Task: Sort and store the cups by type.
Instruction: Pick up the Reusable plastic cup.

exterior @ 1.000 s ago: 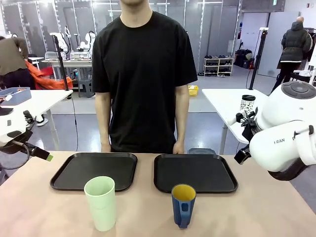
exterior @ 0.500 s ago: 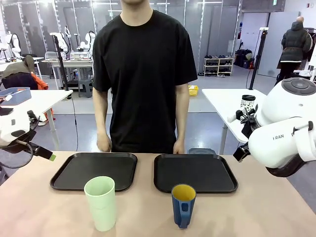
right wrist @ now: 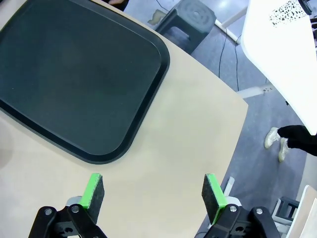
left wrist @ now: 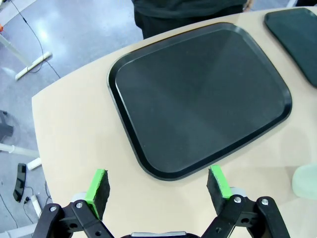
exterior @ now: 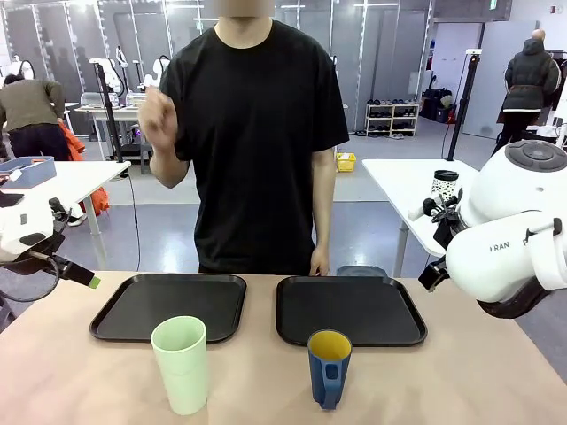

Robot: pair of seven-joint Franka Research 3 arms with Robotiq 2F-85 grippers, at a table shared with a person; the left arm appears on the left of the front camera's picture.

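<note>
Left wrist view shows the left end effector [left wrist: 158, 186] with its fingers apart and empty, above the desk [left wrist: 69, 139] beside the rim of the left tray [left wrist: 198, 99]. The right end effector [right wrist: 152, 192] is likewise spread and empty. The green tumbler [exterior: 181, 363] stands on the desk just in front of that tray, and the blue mug [exterior: 330, 367] stands farther right.

Front view faced person [exterior: 257, 133] across surface [exterior: 461, 390], wrist views looked down close, left on left tray [left wrist: 198, 94], right on right tray [right wrist: 74, 74], both shared with front.
</note>
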